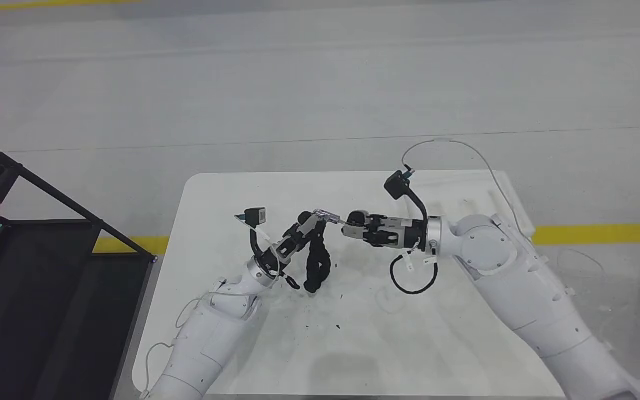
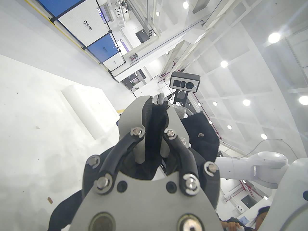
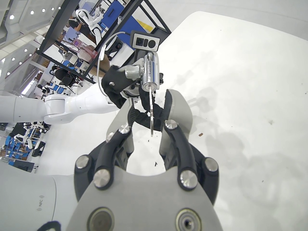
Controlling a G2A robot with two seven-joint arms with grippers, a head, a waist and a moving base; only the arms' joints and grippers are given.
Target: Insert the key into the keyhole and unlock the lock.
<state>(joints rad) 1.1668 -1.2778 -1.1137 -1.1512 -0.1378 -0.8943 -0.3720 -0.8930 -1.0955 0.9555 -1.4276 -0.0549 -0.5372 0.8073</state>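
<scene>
Most of lock [image 2: 160,98] behind left gripper [image 2: 156,108]

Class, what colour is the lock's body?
Shiny silver; the lock shows best in the right wrist view.

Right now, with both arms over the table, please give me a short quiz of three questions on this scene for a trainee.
1. True or false: the key lies flat on the table.
2. Which pincer holds the lock? A) left B) right C) neither
3. Fill in: the right pincer is ____, with the key between its fingers.
Key: 1 false, it sticks in the keyhole; 2 A, the left pincer; 3 open.
</scene>
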